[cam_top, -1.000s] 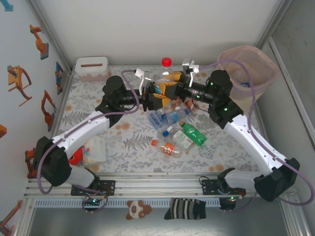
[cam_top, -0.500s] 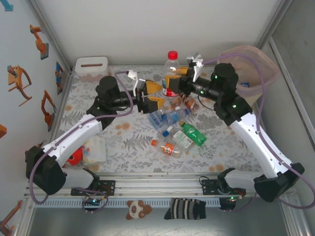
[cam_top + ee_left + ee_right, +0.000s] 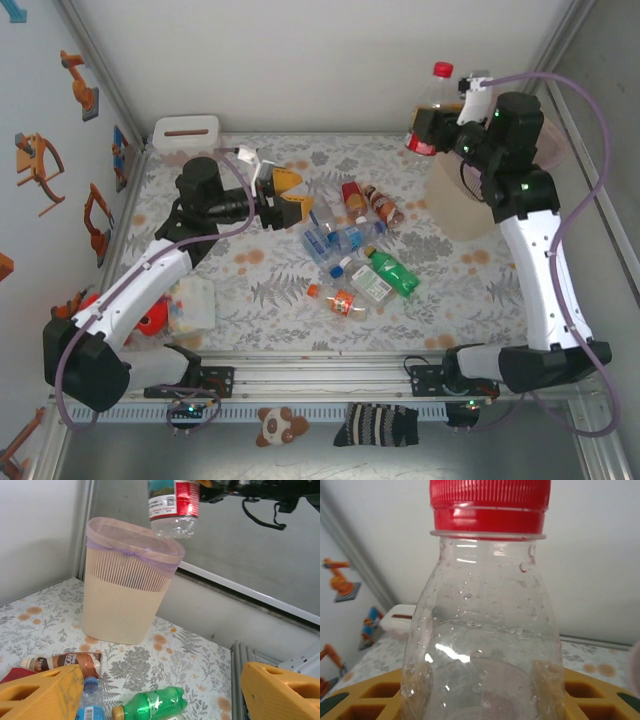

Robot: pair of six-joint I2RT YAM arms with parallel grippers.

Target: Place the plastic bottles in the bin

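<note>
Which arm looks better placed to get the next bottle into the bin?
Right. The right pincer grips a red-capped bottle, raised high beside the bin. The left pincer is open and empty, well above the bottles lying on the table, farther from the bin.

- The red-capped bottle [image 3: 487, 630] is cut at the bottom edge of the right wrist view; in the left wrist view its cap and neck run off the top edge.
- The right gripper [image 3: 485, 685] has its fingers [image 3: 365, 700] blurred behind the bottle's clear wall.
- The bin [image 3: 450, 210] has its opening covered by the right arm in the top view.
- The left gripper [image 3: 160, 677] has both fingers [image 3: 42, 695] cut by the bottom edge; so is a blue-labelled bottle [image 3: 90, 707].
- The clear container [image 3: 192, 305] at the near left lies partly under the left arm.
- Label print on the bottles on the table [image 3: 350, 250] is too small to read in the top view.
</note>
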